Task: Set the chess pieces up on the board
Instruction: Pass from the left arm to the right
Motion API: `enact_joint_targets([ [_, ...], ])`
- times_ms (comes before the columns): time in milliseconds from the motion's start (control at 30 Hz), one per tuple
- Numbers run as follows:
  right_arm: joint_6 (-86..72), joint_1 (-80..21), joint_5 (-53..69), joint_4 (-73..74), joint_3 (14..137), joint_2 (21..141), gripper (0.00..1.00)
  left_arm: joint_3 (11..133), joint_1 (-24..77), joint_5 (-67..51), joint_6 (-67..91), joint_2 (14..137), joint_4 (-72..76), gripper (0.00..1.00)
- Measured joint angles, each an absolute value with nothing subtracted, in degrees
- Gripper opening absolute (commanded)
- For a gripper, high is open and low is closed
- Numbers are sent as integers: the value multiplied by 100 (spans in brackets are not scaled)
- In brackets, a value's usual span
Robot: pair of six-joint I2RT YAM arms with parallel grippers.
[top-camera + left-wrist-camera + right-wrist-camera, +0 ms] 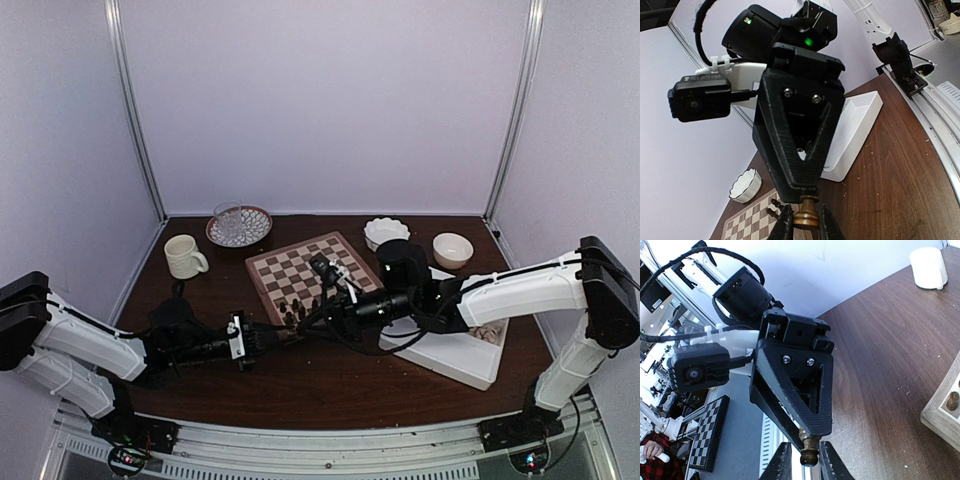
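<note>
My two grippers meet tip to tip just in front of the board's (300, 262) near edge, with one brown chess piece (302, 331) between them. In the left wrist view my left gripper (806, 223) has its fingers tight against the piece's wide base (806, 216). The right gripper's tips (805, 192) cover its other end. In the right wrist view my right gripper (807, 461) flanks the piece's small knob (809, 454), with a gap on one side. Several dark pieces (296, 308) stand on the board's near rows.
A white divided tray (455, 357) lies right of the board under the right arm. At the back stand a mug (185, 256), a plate with a glass (238, 226), a fluted bowl (386, 232) and a small bowl (452, 249). The table's near edge rail is close.
</note>
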State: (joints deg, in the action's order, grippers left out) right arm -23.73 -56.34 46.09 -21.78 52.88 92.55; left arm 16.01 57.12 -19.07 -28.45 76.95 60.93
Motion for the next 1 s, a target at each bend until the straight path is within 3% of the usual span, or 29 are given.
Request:
enact_joint_targets([
  [100, -2449, -5625, 4600, -2373, 5266, 9255, 21, 1601, 5712, -1903, -2810, 7730, 6147, 0],
  [333, -2526, -5623, 4517, -2554, 5201, 9255, 31, 1594, 5712, -1826, -2711, 7762, 6307, 0],
  [567, -2482, -5623, 4394, -2547, 5201, 9255, 26, 1575, 5712, -1732, -2644, 7762, 6361, 0],
  [1000, -2486, -5623, 4379, -2539, 5201, 9258, 26, 1575, 5712, -1667, -2580, 7769, 6399, 0],
])
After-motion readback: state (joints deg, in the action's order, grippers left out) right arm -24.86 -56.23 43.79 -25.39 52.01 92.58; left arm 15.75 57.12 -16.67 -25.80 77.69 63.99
